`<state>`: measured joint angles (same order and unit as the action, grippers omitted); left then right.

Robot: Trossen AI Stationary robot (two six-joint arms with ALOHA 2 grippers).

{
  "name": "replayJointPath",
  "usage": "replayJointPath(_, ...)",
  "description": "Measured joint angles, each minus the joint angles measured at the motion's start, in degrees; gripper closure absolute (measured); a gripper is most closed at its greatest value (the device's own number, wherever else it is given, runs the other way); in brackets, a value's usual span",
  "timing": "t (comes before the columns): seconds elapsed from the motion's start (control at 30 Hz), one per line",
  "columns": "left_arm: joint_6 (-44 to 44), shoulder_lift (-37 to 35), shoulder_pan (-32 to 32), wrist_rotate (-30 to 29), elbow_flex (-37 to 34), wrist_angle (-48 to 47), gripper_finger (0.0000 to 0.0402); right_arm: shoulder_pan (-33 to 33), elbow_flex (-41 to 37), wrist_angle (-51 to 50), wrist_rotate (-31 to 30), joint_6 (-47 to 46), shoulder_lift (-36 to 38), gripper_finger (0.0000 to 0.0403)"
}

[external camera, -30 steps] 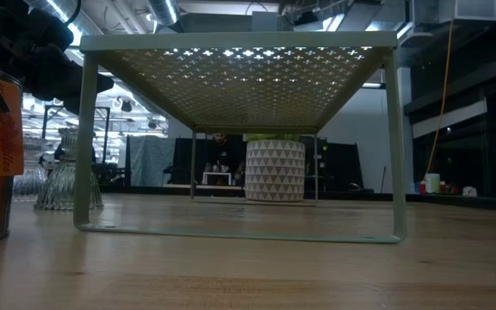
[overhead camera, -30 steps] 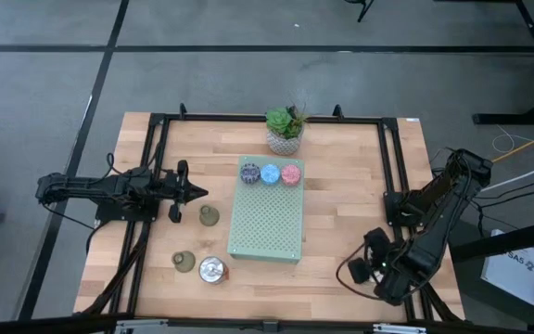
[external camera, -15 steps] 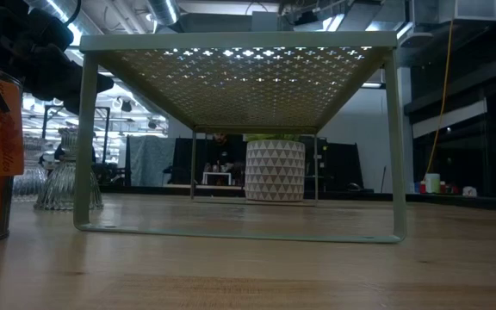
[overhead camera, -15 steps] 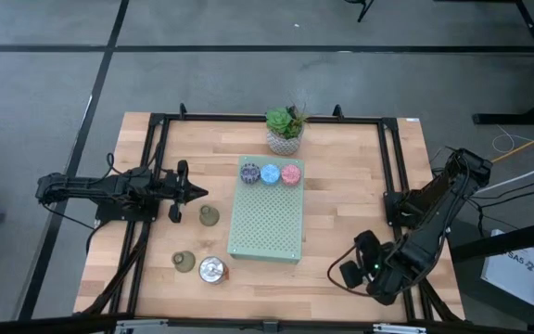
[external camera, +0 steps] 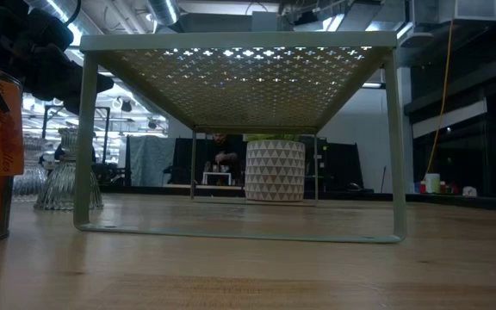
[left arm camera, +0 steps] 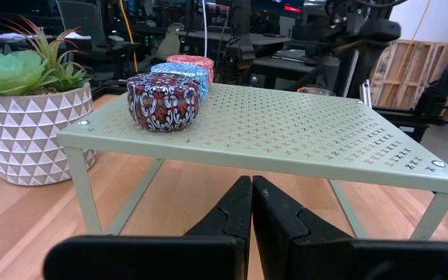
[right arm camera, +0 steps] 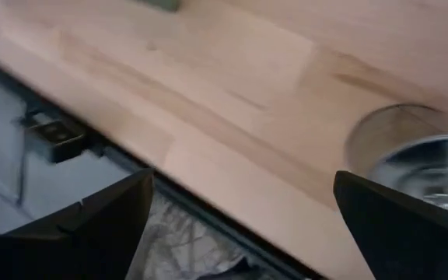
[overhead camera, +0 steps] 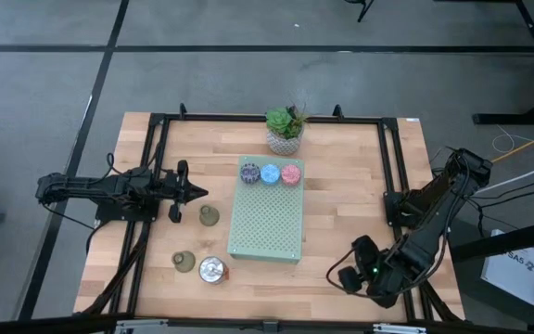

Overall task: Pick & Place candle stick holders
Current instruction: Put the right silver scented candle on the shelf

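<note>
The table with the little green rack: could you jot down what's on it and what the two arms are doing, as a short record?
rack: pale green perforated stand, mid-table
on the rack: purple holder, blue holder, pink holder, in a row at its far edge
on the wood, left of the rack: two olive-green holders, one silver holder
plant: succulent in a white pot, behind the rack
left gripper: shut, empty, beside the rack's left side
right gripper: open, holding nothing, low over the table's front right corner

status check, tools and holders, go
Left tool shut, empty, beside the rack. Right tool open over the table's front right corner. Three holders on the rack.
</note>
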<state>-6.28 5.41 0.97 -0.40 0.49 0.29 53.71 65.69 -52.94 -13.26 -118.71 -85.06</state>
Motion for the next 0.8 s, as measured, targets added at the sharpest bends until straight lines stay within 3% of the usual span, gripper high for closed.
replayJointPath(0.17,0.0,0.0,0.0,0.0,0.0,0.0,0.0395,-0.2,0.0,-2.9,2.4,-5.1,0.0,0.0003)
replayJointPath(0.37,0.0,0.0,0.0,0.0,0.0,0.0,0.0395,-0.1,0.0,-3.9,10.2,-17.8,-0.1,0.0003)
replayJointPath(0.5,0.0,0.0,0.0,0.0,0.0,0.0,0.0395,0.2,0.0,-6.1,10.8,-18.3,-0.1,0.0003)
replayJointPath(0.67,0.0,0.0,0.0,0.0,0.0,0.0,0.0395,0.6,0.0,-13.2,19.8,-20.2,-0.1,0.0003)
replayJointPath(0.8,0.0,0.0,0.0,0.0,0.0,0.0,0.0395,2.0,0.0,-13.2,18.6,-17.8,-0.1,0.0003)
